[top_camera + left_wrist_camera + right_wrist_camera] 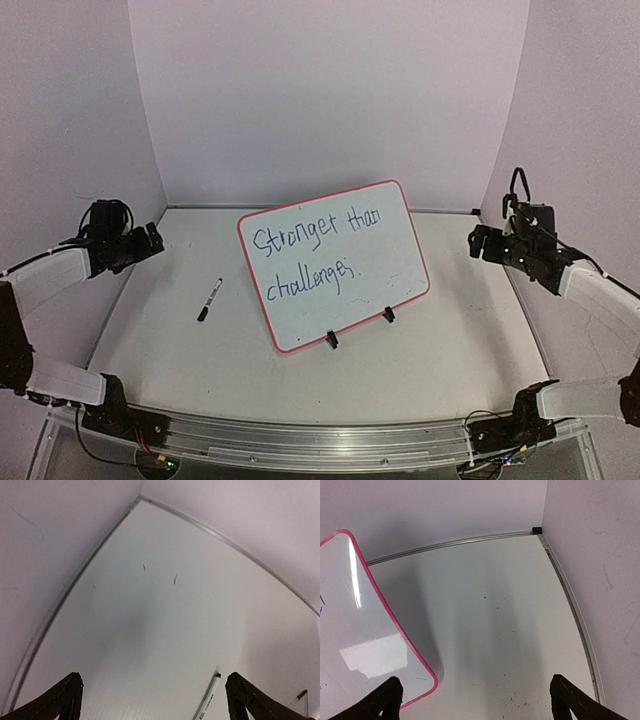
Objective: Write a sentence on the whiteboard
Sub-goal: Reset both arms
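At the middle of the table (440, 350), the whiteboard (395, 265) stands tilted back on two black clip feet (332, 340), the blue sentence (305, 262) "Stronger than challenges" written across it. The left gripper (152, 240) hovers well apart to the board's left, fingers spread wide, holding nothing; a marker (209, 299) lies on the table between them. The right gripper (480, 242), likewise spread and empty, hovers off the board's right edge.

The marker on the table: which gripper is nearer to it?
Left. The left gripper hangs open just left of the marker; the right gripper is on the other side of the whiteboard.
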